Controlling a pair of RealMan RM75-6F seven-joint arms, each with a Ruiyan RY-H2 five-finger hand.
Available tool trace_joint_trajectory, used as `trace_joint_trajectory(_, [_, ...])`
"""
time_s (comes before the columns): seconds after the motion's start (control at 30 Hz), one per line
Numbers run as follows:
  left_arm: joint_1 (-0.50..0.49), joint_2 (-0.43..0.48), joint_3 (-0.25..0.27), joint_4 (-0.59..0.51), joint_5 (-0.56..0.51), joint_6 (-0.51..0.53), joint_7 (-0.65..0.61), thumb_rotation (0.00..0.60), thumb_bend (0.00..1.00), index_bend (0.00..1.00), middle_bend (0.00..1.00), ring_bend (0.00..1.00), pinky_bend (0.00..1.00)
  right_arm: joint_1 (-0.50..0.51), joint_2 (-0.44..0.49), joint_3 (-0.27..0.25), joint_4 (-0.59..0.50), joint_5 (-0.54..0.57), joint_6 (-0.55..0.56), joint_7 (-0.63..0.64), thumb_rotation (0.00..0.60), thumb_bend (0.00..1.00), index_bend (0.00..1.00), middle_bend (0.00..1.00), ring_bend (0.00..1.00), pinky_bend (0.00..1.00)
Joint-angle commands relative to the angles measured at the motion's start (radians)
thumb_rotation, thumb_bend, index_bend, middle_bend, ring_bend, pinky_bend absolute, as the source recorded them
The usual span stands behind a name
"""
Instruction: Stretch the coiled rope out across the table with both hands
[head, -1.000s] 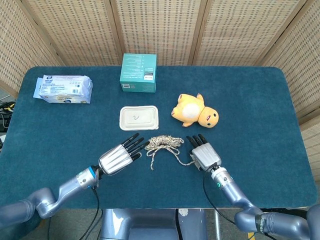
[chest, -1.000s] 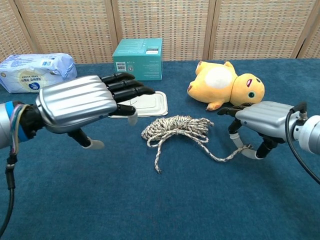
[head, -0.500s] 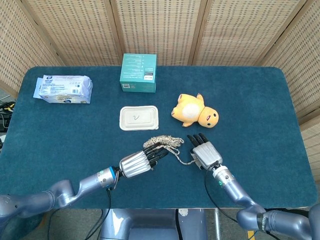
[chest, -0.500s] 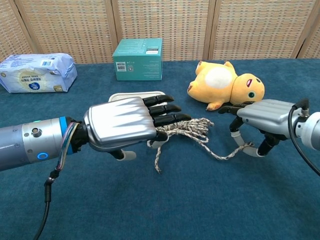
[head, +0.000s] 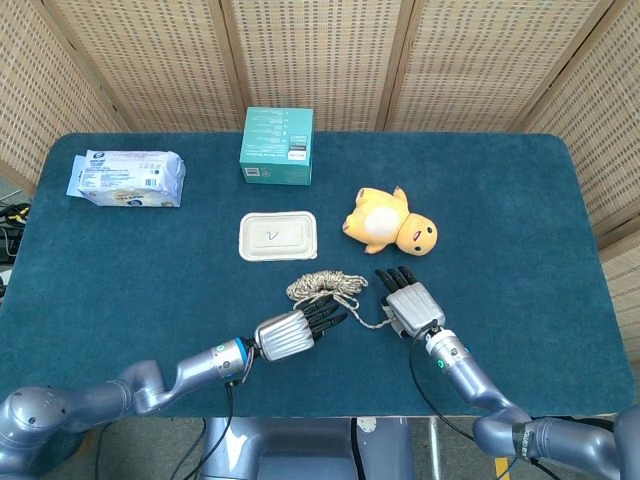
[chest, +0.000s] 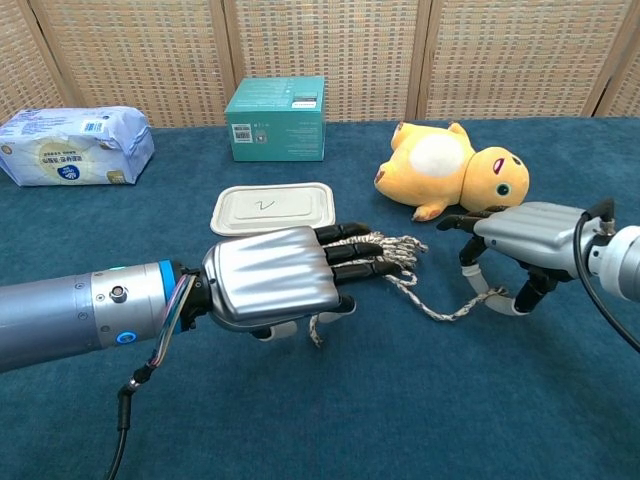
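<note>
The rope (head: 328, 284) lies in a loose speckled coil mid-table, seen in the chest view as rope (chest: 392, 246). One strand runs right to my right hand (head: 412, 308), which pinches the rope's end low between thumb and a curled finger; in the chest view that right hand (chest: 530, 236) sits right of the coil. My left hand (head: 291, 335) lies flat, fingers stretched out over the coil's near-left part. In the chest view the left hand (chest: 275, 285) hides that side of the coil, holds nothing, and the other loose end pokes out beneath it.
A white lidded container (head: 277, 235) lies just behind the coil. A yellow plush toy (head: 388, 222) sits behind the right hand. Further back stands a teal box (head: 277, 145), and a wipes pack (head: 127, 178) lies far left. Blue cloth covers the table (head: 520, 220).
My left hand has moved right and toward the near edge, from beside the coil to over its near-left part. The right hand and the rope end have barely moved.
</note>
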Motion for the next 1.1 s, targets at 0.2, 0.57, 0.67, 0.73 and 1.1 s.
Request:
trace_joint_trajectory(0.2, [-0.006,-0.035,0.02,0.031,-0.016,0.0,0.001,0.6,0.31,0.5,0.0,0.0,0.0,-0.001,0.002,-0.003,0.006,-0.005,0.0,0.011,0.6,0.52,0.66,0.0,0.0,0.0])
trace_joint_trajectory(0.57, [-0.016,-0.06,0.041,0.056,-0.03,0.006,-0.002,0.6,0.31,0.53,0.0,0.0,0.0,0.0,0.003,-0.004,0.009,0.002,-0.001,0.011,0.6,0.52,0.66,0.0,0.0,0.0])
trace_joint_trajectory(0.67, [-0.018,-0.064,0.046,0.061,-0.034,0.005,0.0,0.6,0.31,0.53,0.0,0.0,0.0,0.0,0.003,-0.003,0.007,0.004,-0.001,0.012,0.6,0.52,0.66,0.01,0.0,0.0])
trace_joint_trajectory(0.73, [-0.019,-0.067,0.049,0.066,-0.038,0.005,0.001,0.6,0.33,0.54,0.0,0.0,0.0,0.001,0.004,-0.003,0.006,0.004,0.0,0.011,0.6,0.52,0.66,0.01,0.0,0.0])
trace_joint_trajectory(1.1, [-0.024,-0.079,0.055,0.076,-0.051,0.011,-0.003,0.6,0.35,0.57,0.0,0.0,0.0,0.0,0.006,-0.006,0.006,0.006,0.0,0.011,0.6,0.52,0.66,0.01,0.0,0.0])
